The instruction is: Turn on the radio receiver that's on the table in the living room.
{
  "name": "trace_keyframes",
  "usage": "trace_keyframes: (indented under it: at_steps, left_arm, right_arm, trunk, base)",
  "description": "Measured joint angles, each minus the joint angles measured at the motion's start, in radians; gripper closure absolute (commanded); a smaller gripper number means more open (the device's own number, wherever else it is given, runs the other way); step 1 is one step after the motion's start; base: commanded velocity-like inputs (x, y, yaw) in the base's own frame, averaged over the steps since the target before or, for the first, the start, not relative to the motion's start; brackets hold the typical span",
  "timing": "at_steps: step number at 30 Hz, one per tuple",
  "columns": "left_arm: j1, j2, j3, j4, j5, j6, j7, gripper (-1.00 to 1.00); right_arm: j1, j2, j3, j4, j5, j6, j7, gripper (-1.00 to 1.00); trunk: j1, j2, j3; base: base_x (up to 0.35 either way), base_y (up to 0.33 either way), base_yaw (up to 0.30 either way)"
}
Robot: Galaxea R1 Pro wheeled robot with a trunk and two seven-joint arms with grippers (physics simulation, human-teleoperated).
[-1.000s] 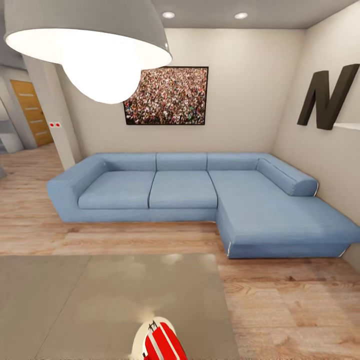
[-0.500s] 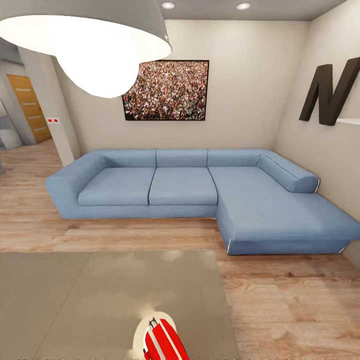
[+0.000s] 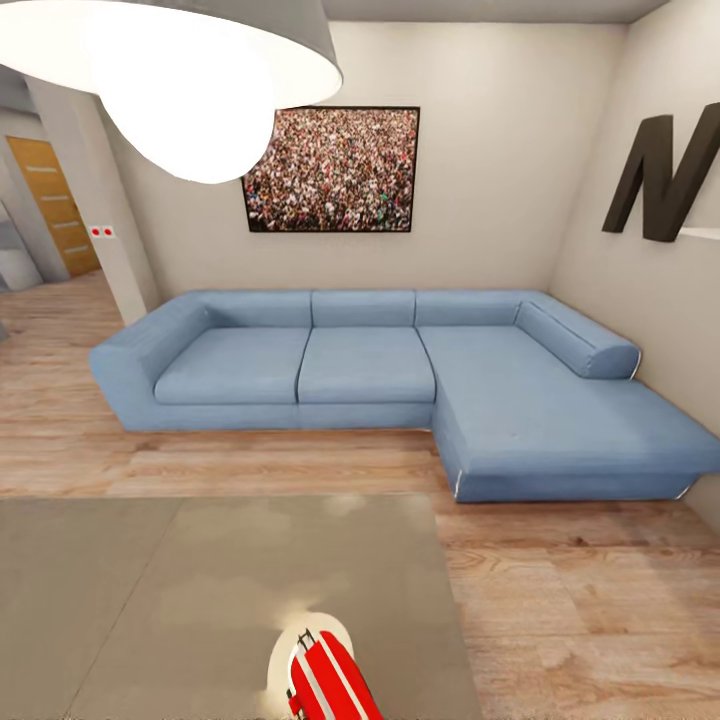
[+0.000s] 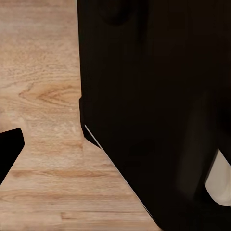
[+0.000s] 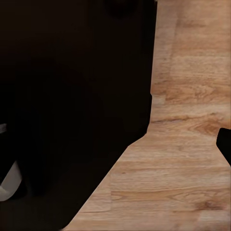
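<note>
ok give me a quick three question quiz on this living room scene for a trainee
1. True or false: the small bright red radio receiver with white stripes lies on the large flat grey table.
2. What hangs on the wall above the blue L-shaped sofa? A) mirror B) framed crowd photo C) clock
3. Fill in: the floor is light ____ planks.

Key: 1 true; 2 B; 3 wood

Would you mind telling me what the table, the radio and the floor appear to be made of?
Table: smooth grey slightly glossy top, faintly reflecting the lamp; material unclear. Radio receiver: glossy red case with white stripes, likely plastic. Floor: light wood planks with visible grain.
</note>
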Motion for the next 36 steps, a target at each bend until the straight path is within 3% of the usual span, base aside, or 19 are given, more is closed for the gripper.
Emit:
trace_keyframes:
  at_steps: [36]
  left_arm:
    - [0.0, 0.0, 0.0, 0.0, 0.0, 0.0, 0.0, -1.0]
  right_arm:
    - [0.0, 0.0, 0.0, 0.0, 0.0, 0.0, 0.001, -1.0]
  trunk:
    - [0.0, 0.0, -0.059]
  base:
    - [0.0, 0.0, 0.0]
